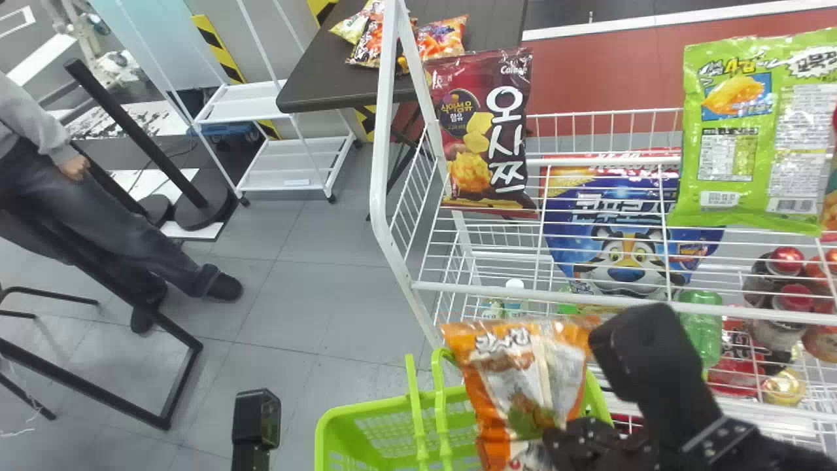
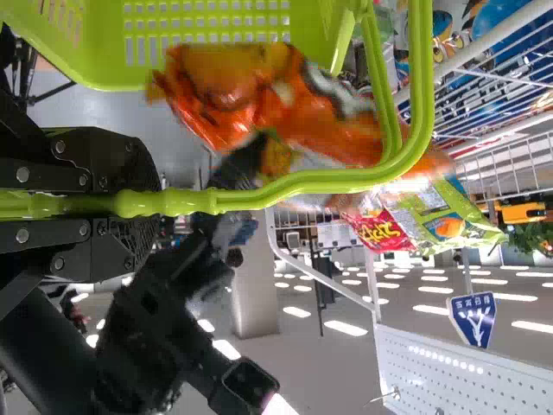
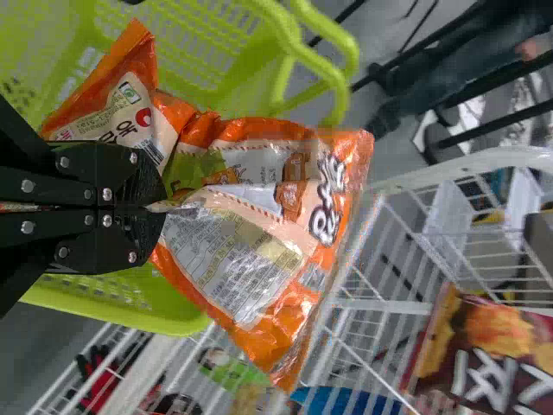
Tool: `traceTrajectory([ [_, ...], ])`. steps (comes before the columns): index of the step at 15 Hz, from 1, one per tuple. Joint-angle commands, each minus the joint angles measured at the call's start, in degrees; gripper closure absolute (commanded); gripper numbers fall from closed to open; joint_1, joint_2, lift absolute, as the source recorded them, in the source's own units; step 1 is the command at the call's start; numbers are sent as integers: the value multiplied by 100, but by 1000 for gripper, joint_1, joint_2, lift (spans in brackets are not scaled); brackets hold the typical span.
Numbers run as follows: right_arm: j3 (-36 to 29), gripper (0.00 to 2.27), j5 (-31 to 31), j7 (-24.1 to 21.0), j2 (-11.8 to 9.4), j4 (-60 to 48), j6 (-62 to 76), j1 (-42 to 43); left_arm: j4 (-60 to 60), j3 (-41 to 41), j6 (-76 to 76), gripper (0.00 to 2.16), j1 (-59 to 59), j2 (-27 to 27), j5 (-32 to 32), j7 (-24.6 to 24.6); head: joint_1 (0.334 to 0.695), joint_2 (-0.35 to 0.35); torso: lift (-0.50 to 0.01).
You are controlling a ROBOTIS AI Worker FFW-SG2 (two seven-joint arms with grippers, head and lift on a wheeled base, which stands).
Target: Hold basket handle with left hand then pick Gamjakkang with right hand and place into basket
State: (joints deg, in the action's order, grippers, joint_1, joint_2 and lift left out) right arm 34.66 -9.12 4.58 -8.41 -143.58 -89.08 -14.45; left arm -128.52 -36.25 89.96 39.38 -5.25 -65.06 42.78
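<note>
Gamjakkang (image 1: 516, 379) is hanging over the green basket (image 1: 356, 409). We are facing a white wire rack (image 1: 380, 163), which is standing just beyond the basket and running off to its right. A dark table (image 1: 327, 72) is standing well beyond the basket, carrying snack packets (image 1: 441, 39), and a white cart (image 1: 252, 104) is standing beyond the basket to the left. We are keeping the basket's handle (image 2: 294, 184) clamped in our left gripper (image 2: 147, 203). A blue cereal bag (image 1: 628, 222) is resting in the rack, beyond the basket to the right; a green packet (image 1: 739, 157) is standing farther right of the basket, and a dark red packet (image 1: 484, 137) is standing beyond the basket. Above the basket, we are pinching Gamjakkang between the closed fingers of our right gripper (image 1: 556, 439). A green bottle (image 1: 701, 327) is sitting in the rack, right of the basket.
</note>
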Motion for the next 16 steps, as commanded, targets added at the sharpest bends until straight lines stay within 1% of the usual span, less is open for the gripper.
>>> traceTrajectory([
  [1, 164, 1922, 121, 130, -20, 366, -100, -67, -7, 4, 7, 2148, 0, 7, -16, 2, 695, 350, -18],
  [2, 199, 1075, 165, 130, -38, 445, -100, -137, -7, 4, 7, 2148, 0, 7, -16, 2, 695, 350, -18],
  [3, 208, 29, 209, 139, -90, 489, -100, -190, -7, 4, 7, 2148, 0, 15, -16, 2, 695, 350, -18],
  [5, 155, -1, 218, 192, -178, 524, -100, -295, 2, 4, 7, 2148, 0, 15, -16, 11, 695, 350, -18],
  [6, 84, 46, 279, 192, -231, 516, -100, -418, 20, 4, 7, 2148, 0, 15, -16, 20, 695, 350, -18],
  [9, -267, 87, 692, 192, -407, 472, -100, -796, 90, 4, 7, 2148, 8, 15, -16, 55, 695, 350, -18],
  [10, -469, 87, 780, 183, -416, 480, 475, -928, 125, 4, 7, 2148, 8, 15, -16, 64, 695, 350, -18],
  [13, -1172, 90, 763, 148, -407, 472, 1969, -1253, 160, 13, 7, 2148, 8, 7, -16, 73, 695, 350, -18],
  [14, -1436, 93, 701, 148, -398, 463, 2443, -1350, 169, 4, 7, 2148, 8, 7, -16, 73, 695, 334, -18],
  [16, -1928, 93, 472, 148, -372, 454, 3129, -1455, 187, 13, 7, 2148, 8, 7, -16, 73, 695, 270, -18],
])
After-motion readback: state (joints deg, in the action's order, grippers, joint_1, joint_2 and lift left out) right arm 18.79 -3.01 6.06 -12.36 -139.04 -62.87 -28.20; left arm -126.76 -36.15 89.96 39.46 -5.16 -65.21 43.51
